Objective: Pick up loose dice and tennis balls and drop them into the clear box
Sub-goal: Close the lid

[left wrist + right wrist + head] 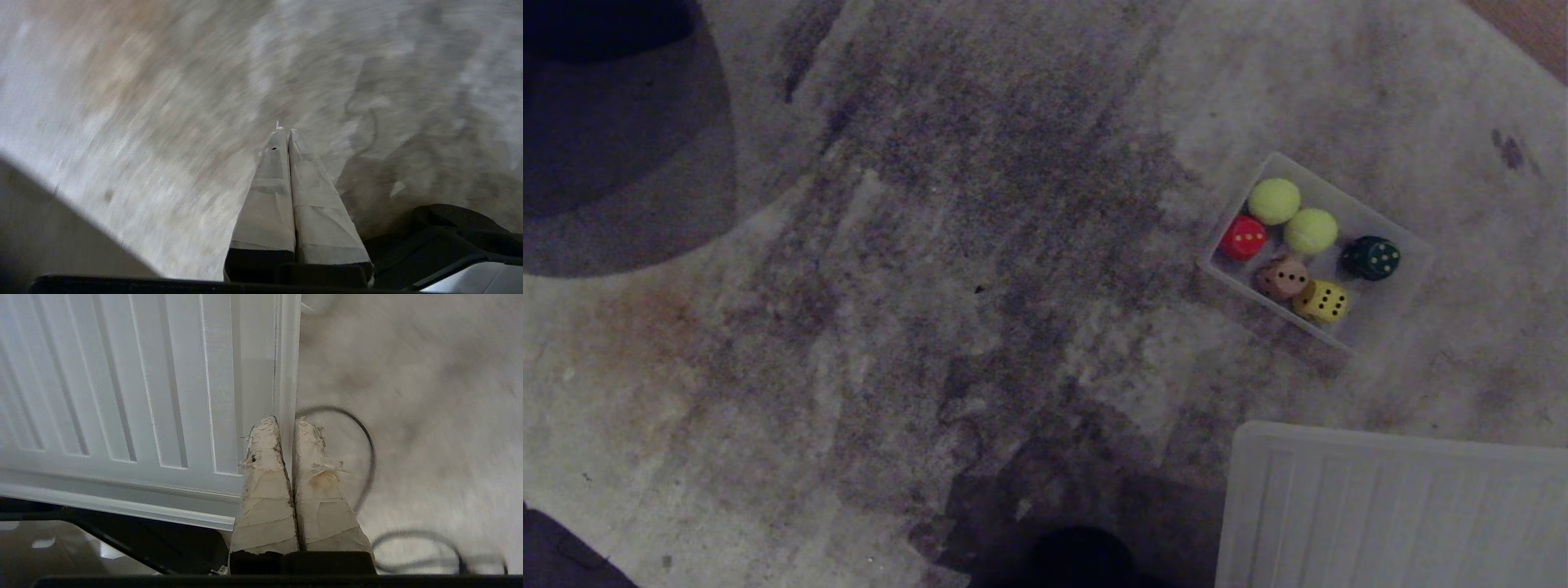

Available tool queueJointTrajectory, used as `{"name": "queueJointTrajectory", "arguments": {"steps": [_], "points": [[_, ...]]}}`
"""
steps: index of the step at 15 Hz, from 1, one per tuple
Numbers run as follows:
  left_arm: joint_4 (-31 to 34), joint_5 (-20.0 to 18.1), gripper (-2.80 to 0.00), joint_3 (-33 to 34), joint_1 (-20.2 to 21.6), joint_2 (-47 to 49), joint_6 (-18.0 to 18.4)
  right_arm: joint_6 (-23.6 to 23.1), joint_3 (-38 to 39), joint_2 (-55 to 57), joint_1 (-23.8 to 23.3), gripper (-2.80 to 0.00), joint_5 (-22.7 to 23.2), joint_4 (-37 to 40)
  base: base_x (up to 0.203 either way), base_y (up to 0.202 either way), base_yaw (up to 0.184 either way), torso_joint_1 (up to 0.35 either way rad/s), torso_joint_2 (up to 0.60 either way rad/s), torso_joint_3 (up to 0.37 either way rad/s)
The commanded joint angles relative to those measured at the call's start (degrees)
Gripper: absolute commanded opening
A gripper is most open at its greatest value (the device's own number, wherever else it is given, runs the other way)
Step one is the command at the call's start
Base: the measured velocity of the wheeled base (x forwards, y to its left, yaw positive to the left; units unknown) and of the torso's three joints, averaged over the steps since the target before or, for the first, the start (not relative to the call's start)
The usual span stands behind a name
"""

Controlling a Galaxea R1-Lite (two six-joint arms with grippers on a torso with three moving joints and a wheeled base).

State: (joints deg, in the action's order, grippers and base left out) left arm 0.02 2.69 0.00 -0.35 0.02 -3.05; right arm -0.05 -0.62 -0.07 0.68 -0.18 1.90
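The clear box sits on the stained rug and contains both tennis balls and all four dice. The ribbed lid lies near it. Left pincer and right pincer are both closed and empty, the right over the lid's edge.

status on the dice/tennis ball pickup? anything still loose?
Looks done: the clear box holds both tennis balls and the red, tan, yellow and green dice. In hand: nothing; left gripper and right gripper are shut, empty. Left: none loose on the visible rug.
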Motion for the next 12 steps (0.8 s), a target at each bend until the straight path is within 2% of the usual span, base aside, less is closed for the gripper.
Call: {"name": "queueJointTrajectory", "arguments": {"steps": [1,5,12], "points": [[-0.02,0.03,-2.80,0.09,0.00,-0.02,-0.03,-0.04,0.01,0.07,0.02,-2.80,0.01,-0.05,0.002,0.011,-0.164,0.002,0.00,-0.002],[-0.02,0.03,-2.80,0.09,0.00,-0.02,-0.03,-0.04,0.01,0.07,0.02,-2.80,0.09,-0.06,0.002,0.007,-0.137,0.001,0.00,0.001],[-0.02,0.03,-2.80,0.09,0.00,-0.02,-0.12,-0.04,0.01,0.07,0.02,-2.80,0.09,0.03,0.000,0.000,0.000,0.000,0.00,0.000]]}}
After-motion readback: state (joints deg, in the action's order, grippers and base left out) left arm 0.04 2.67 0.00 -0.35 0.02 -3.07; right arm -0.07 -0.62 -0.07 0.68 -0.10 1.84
